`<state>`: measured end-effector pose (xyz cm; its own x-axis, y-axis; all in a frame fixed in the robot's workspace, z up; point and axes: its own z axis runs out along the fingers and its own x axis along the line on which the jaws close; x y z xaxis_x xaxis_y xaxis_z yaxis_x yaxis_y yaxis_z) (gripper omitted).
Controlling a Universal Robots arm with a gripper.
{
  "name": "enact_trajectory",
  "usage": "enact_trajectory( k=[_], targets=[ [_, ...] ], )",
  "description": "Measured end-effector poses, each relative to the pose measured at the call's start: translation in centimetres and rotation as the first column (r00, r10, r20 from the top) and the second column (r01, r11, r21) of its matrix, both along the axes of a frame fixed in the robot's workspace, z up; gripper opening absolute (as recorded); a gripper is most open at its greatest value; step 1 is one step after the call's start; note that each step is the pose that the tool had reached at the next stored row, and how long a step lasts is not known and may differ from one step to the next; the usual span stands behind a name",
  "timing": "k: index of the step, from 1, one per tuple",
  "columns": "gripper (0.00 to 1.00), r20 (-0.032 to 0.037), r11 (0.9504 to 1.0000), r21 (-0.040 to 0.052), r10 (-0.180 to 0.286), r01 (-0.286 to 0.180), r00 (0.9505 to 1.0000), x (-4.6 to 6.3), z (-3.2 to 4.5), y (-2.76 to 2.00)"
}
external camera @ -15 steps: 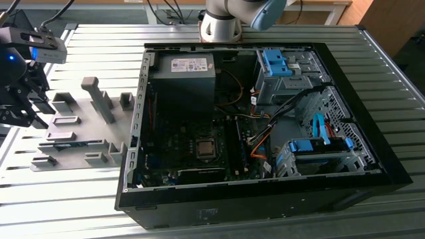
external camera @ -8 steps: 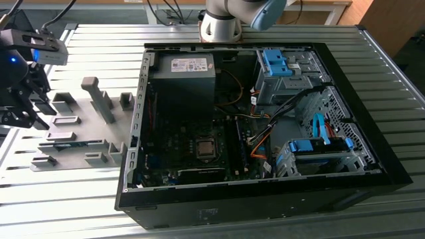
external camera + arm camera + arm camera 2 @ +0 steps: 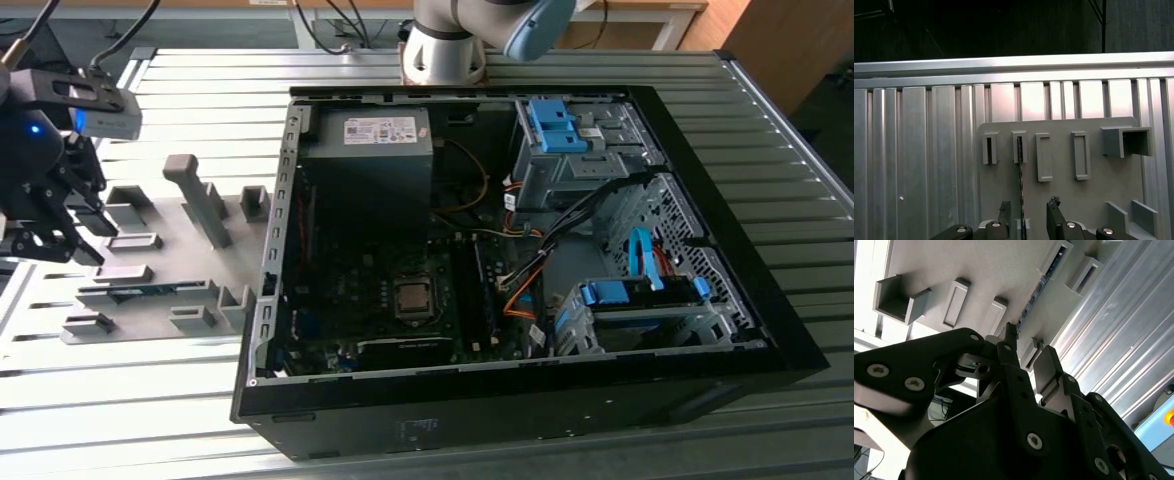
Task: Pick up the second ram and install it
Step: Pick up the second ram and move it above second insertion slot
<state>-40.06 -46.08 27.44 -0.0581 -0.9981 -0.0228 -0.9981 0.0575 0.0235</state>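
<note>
The second ram (image 3: 142, 291) is a thin bluish-green stick standing on edge in the slots of a grey holder plate (image 3: 160, 235) at the exterior view's left. It appears edge-on in both wrist views (image 3: 1020, 180) (image 3: 1037, 289). My black gripper (image 3: 78, 245) hangs above the plate, apart from the stick. Its jaws stand open (image 3: 1028, 214) (image 3: 1026, 352). In the first wrist view the stick's line runs between the two fingertips (image 3: 1054, 206), nearer one of them. Nothing is held.
An open black computer case (image 3: 747, 330) lies at the exterior view's right, with the motherboard's long black slots (image 3: 470, 290), a power supply (image 3: 367, 150), cables and blue drive brackets (image 3: 641, 295) inside. Grey holder blocks (image 3: 200, 195) rise from the plate. The ribbed metal table (image 3: 134, 400) runs underneath.
</note>
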Motion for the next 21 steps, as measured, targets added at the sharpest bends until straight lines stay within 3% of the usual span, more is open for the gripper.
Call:
enact_trajectory(
  k=[12,21],
  targets=[
    [0.42,0.0004,1.0000,0.0003,0.000,0.000,1.0000,0.0,-0.22,0.00],
    [0.42,0.0002,1.0000,0.0001,0.000,0.000,1.0000,0.0,-1.72,-0.19]
  ],
)
